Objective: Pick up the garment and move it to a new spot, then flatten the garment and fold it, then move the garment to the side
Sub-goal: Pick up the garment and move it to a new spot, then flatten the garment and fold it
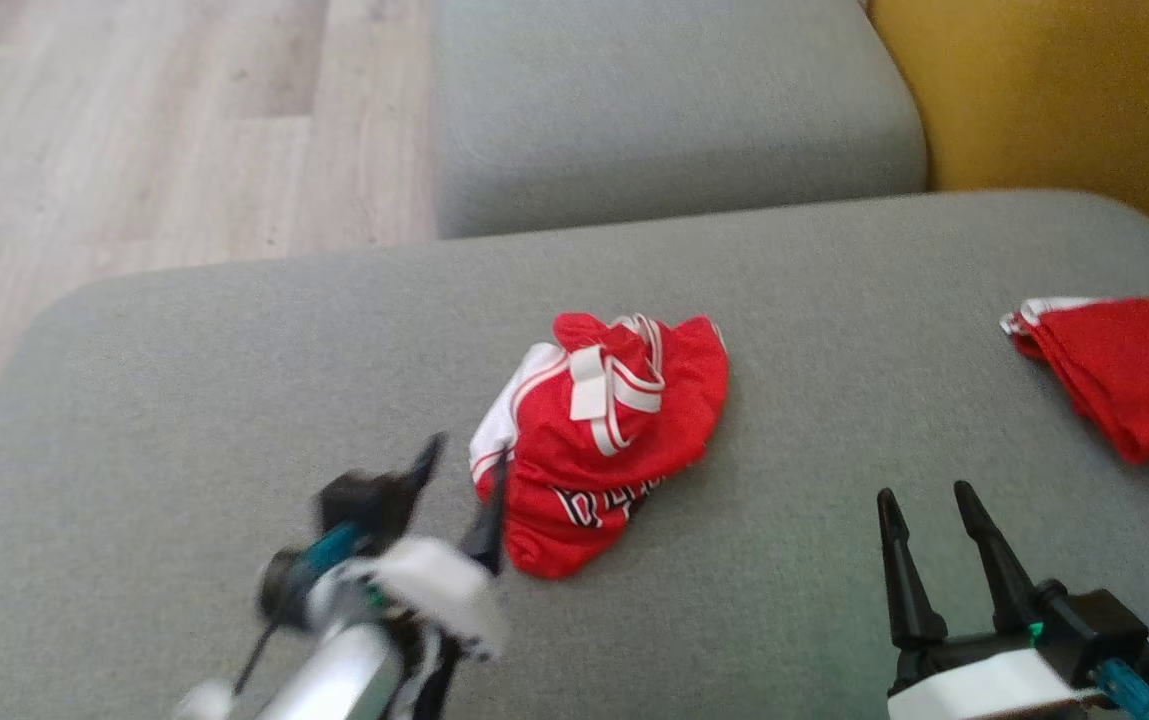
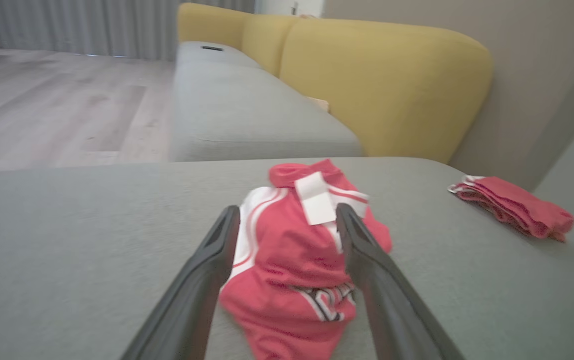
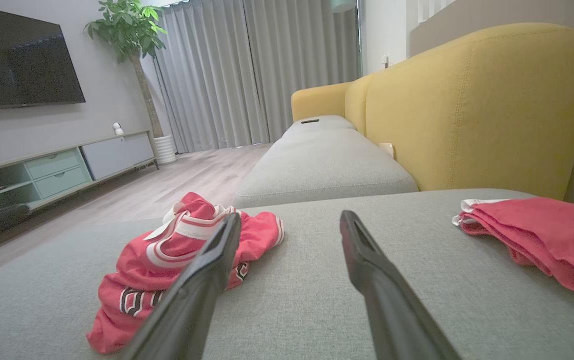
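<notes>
- Step in hand: judged from the layout, the work sits between the relocation and the flattening. The garment (image 1: 614, 440) is bunched and unfolded, and neither arm holds it.
- Next move, as a judgement: take two separate edges of the heap, one per arm, and draw them apart so the cloth spreads flat on the grey seat cushion (image 1: 234, 350). Grip single layers only, because the heap is doubled over itself.
- Left gripper (image 1: 464, 480): fingers spread wide and clamped on nothing. It hovers well above the cushion, just beside the near-left edge of the heap. In the left wrist view the left gripper (image 2: 287, 210) frames the red cloth between its two fingers. No fingertip brushes the fabric.
- Right gripper (image 1: 924, 495): fingers apart and empty, over bare cushion to the right of the heap and clear of it.
- Garment location: middle of the cushion, red with white trim, part of its lettering showing at the near edge.
- Further right: a folded red piece (image 1: 1124, 370) lies well apart from the heap.
- Beyond: a yellow backrest (image 1: 1054, 90).
</notes>
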